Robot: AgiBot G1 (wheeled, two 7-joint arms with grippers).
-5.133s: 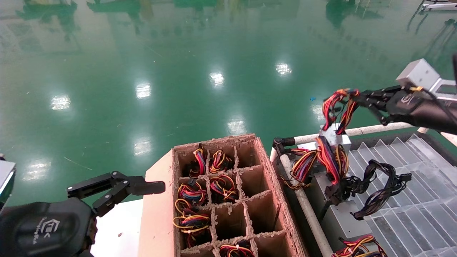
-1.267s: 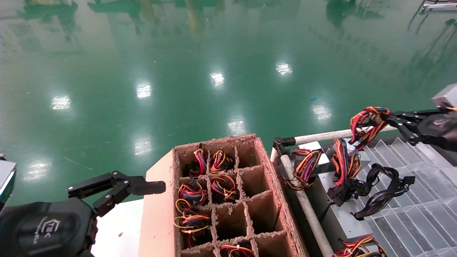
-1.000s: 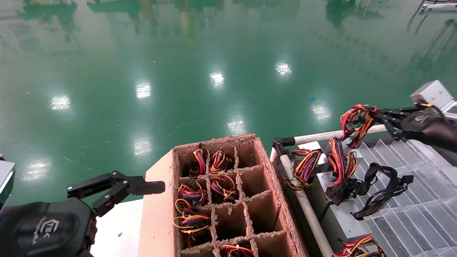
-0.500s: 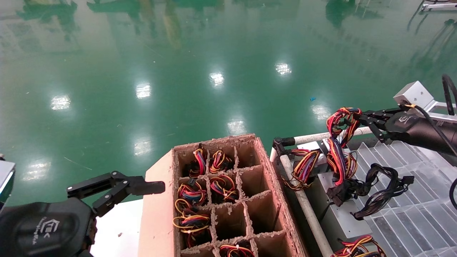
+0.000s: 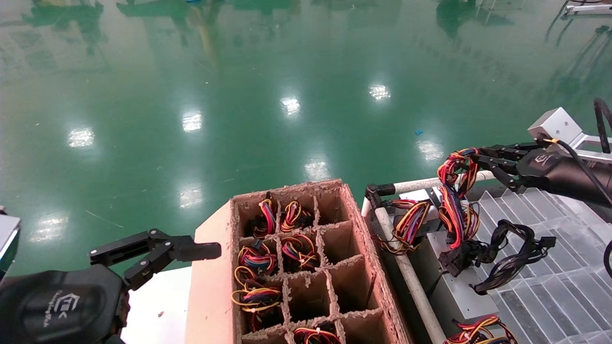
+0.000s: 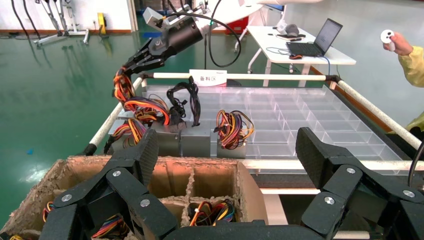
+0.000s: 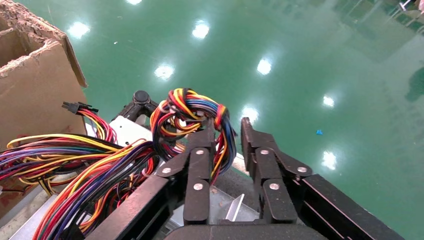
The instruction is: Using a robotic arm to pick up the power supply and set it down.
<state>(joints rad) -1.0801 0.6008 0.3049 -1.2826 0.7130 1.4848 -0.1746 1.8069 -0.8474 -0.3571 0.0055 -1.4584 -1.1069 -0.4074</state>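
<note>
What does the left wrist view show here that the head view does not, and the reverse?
Only the left wrist view shows the white label plate, a table with a laptop, and a person's hand. Only the head view shows the left gripper from outside, open and parked beside the cardboard box. Both show the right gripper starting to open at the wire bundle of the power supply, above the clear divided tray.
</note>
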